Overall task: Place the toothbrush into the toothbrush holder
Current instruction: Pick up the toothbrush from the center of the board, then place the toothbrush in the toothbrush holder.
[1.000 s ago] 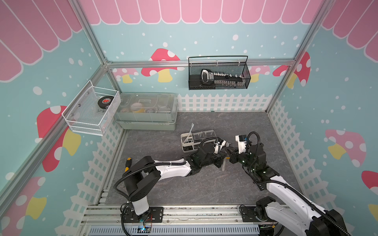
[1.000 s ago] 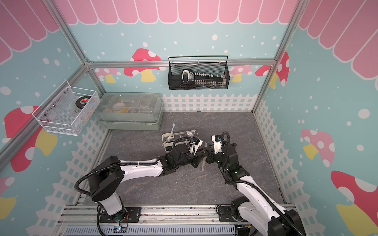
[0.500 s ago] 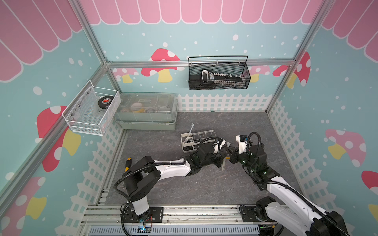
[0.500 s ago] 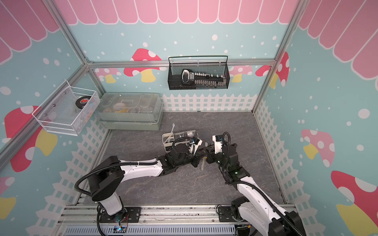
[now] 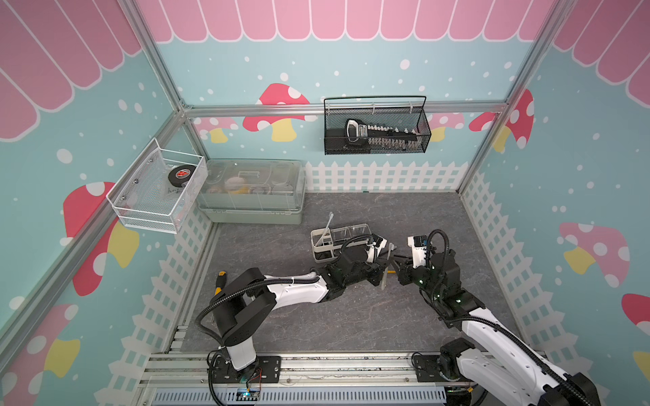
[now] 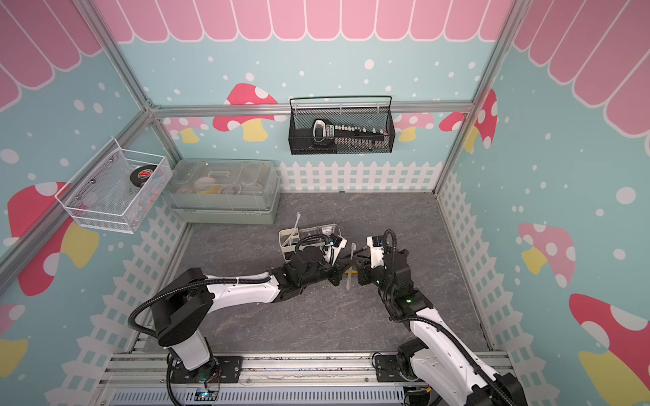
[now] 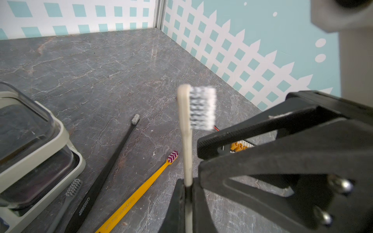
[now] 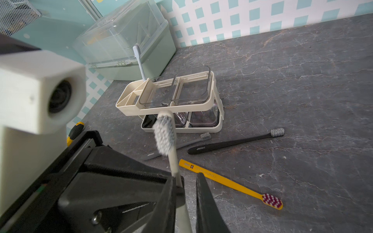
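Toothbrush (image 7: 187,145), beige, stands upright above the bench (image 7: 101,70), clamped on the upper half of its handle by the left hand (image 7: 188,187). We see the right hand (image 8: 186,178) straddling that handle, jaws slightly apart. Beyond sits the toothbrush holder (image 8: 167,110), clear of it.

Bright even light, soft shadows; toothbrush (image 7: 187,141) head blurred, perhaps defocused.

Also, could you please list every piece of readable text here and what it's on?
No text reads with certainty.
Black toothbrush: white handle print, too blurred.
Grey toothbrush: white print, too small.
Yellow toothbrush: handle print, illegible.
Tape roll: red label, unreadable.
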`<state>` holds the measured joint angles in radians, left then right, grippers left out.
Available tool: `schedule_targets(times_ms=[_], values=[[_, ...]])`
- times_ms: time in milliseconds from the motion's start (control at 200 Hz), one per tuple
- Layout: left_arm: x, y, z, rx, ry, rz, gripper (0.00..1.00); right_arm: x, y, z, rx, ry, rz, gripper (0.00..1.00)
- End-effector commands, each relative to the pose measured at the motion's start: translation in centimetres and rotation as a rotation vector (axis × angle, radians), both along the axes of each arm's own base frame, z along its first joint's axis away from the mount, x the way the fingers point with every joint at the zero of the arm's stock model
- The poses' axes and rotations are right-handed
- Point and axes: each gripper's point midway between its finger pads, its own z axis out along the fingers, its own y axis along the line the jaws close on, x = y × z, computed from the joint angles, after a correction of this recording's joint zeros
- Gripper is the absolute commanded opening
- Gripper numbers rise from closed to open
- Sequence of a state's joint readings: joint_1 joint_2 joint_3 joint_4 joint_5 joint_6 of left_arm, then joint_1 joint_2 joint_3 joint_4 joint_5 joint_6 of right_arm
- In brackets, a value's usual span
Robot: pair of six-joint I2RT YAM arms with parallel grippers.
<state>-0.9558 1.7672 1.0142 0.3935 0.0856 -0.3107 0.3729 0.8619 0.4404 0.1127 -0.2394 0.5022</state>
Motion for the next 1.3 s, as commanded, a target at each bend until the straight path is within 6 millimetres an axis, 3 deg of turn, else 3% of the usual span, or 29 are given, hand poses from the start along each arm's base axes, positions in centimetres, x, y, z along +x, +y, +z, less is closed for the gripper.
schedule_targets(times_ms=[0, 115, 275, 1005, 1296], values=[[0.5, 0.4, 1.3, -0.021, -0.026, 0.021, 0.0, -0.3, -0.5, -0.4, -0.035, 0.001, -0.012, 0.21], [0.6, 0.5, 1.3, -0.016, -0.031, 0.023, 0.0, -0.4, -0.7, 0.0, -0.037, -0.012, -0.016, 0.4], [0.8, 0.8, 1.3, -0.009, -0.039, 0.038, 0.0, -0.5, -0.9, 0.0, -0.043, -0.017, -0.021, 0.49], [1.1, 2.2, 2.2, 0.015, -0.08, 0.063, 0.0, -0.5, -2.3, 0.2, -0.091, -0.021, -0.086, 0.51], [2.8, 5.5, 4.0, 0.031, -0.126, 0.141, 0.0, -0.7, -2.9, -0.4, -0.121, -0.003, -0.106, 0.51]])
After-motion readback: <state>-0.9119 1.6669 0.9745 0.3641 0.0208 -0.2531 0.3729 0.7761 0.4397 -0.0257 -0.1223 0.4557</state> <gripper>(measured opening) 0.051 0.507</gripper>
